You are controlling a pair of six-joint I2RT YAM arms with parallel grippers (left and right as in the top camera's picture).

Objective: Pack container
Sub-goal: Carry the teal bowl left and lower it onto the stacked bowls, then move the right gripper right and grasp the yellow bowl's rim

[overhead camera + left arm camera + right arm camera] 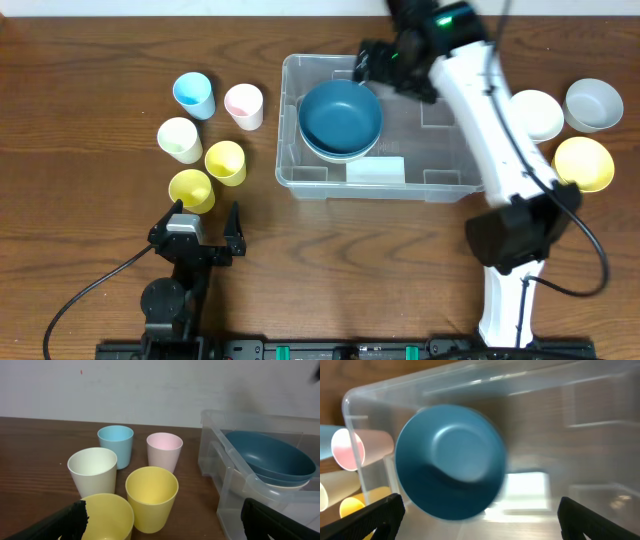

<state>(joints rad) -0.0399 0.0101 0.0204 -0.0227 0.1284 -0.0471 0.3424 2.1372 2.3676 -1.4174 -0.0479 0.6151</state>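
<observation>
Container (pixel 440 186) is sitting mid-surface (pixel 100 60), holding a blue bowl (pixel 341 115) nested on a paler one (pixel 280 487). Right claw (pixel 480 519) is hovering above it, fingers apart and empty; left claw (pixel 200 225) is resting spread beside the cups (pixel 225 162). Bin is looking light, slick and thin-walled, so pinching the rim seems best.

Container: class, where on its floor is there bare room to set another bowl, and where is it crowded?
Free: the right half of the floor of the container, bordered by the blue bowl stack, the white label in front and the right wall. The right arm crosses above it. Crowded: the left end, filled by the bowl stack.
</observation>
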